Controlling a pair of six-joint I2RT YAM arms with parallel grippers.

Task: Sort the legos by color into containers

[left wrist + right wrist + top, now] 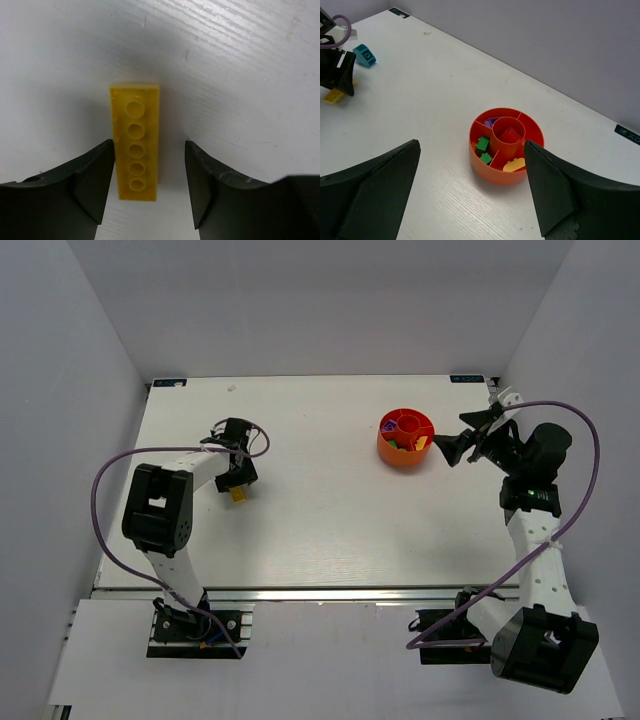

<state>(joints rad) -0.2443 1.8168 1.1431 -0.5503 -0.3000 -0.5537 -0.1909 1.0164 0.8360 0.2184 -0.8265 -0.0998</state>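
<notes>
A long yellow lego [135,142] lies flat on the white table between the fingers of my left gripper [149,150], which is open. The left finger is almost against the brick and the right finger stands clear of it. From above, this gripper [237,480] is at the table's left side, over the yellow lego [238,495]. The orange bowl [495,175] holds green legos [482,145], a red one [510,135] in the central cup, a purple one [492,121] and a yellow one [514,164]. My right gripper [455,445] hangs open and empty just right of the bowl [405,452].
A teal lego [364,55] lies loose on the table beyond the left arm's gripper [337,75]. Grey walls close in the table at the back and both sides. A purple cable [100,500] loops beside the left arm.
</notes>
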